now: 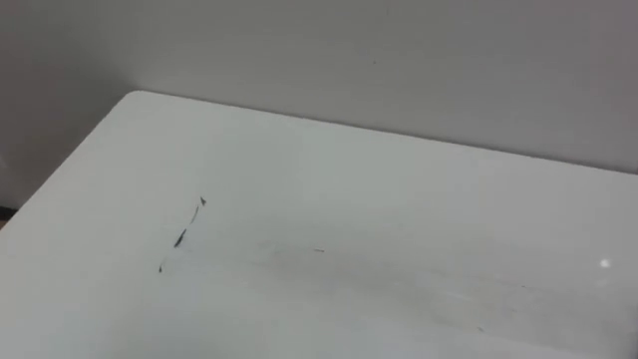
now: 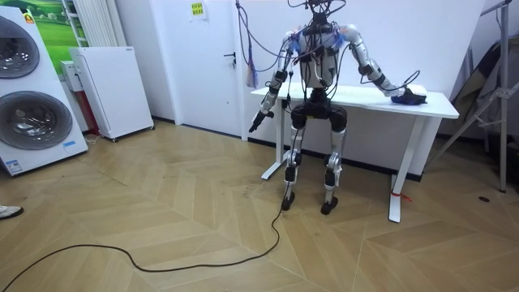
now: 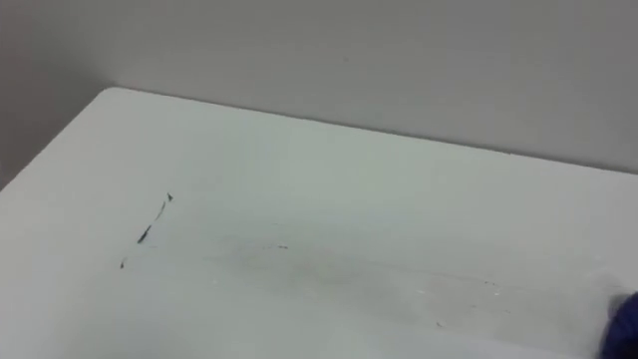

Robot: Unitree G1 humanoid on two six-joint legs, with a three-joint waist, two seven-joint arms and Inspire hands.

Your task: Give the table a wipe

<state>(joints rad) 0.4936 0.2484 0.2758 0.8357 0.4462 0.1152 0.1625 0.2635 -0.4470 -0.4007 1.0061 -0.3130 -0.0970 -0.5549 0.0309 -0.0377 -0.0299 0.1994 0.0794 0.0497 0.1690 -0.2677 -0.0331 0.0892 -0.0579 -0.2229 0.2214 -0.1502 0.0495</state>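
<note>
White table (image 1: 419, 209); dark streak (image 1: 180, 237); dark blue cloth (image 2: 408, 98); brown herringbone floor (image 2: 162, 211); pale grey wall (image 1: 399, 60).

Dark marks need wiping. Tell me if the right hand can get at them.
Probably yes: the right hand rests on the cloth at the right end of the table, and nothing stands between it and the marks, though the sweep is long.

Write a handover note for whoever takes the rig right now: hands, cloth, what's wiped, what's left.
Left hand: hangs beside the table's left end, idle.
Right hand: rests on the dark blue cloth at the right end of the table; its grip can't be read.
Done: unclear. Faint streaks mid-table may be from wiping.
Left: the dark marks toward the left end are not yet wiped. The cloth probably needs to go across to them.
</note>
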